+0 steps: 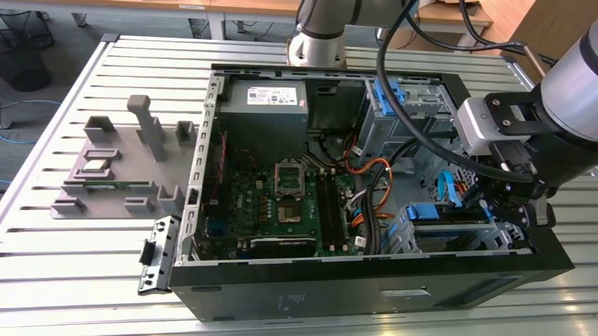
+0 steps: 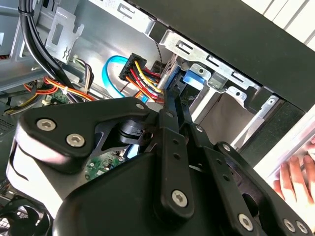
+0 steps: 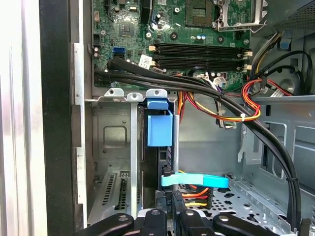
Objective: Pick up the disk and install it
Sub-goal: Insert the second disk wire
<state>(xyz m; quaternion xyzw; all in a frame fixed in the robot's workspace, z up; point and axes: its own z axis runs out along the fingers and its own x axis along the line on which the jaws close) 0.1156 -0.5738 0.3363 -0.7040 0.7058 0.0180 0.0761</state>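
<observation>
Inside drive cage, disk (image 3: 158, 142) just beyond claw (image 3: 170, 216).

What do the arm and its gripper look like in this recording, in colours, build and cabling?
The arm has pale silver-grey tube sections with dark joint bands. A white-and-black wrist block sits behind the black metal gripper, whose linkage bars are pinned with silver bolts. Thick black cables loop along the arm to the wrist.

A slatted silver metal table (image 1: 66, 280) carries the work. Beyond it lie grey floor (image 1: 70, 28), a black wire-mesh wastebasket (image 1: 24, 49) and a brown wooden desk (image 1: 252, 7).
</observation>
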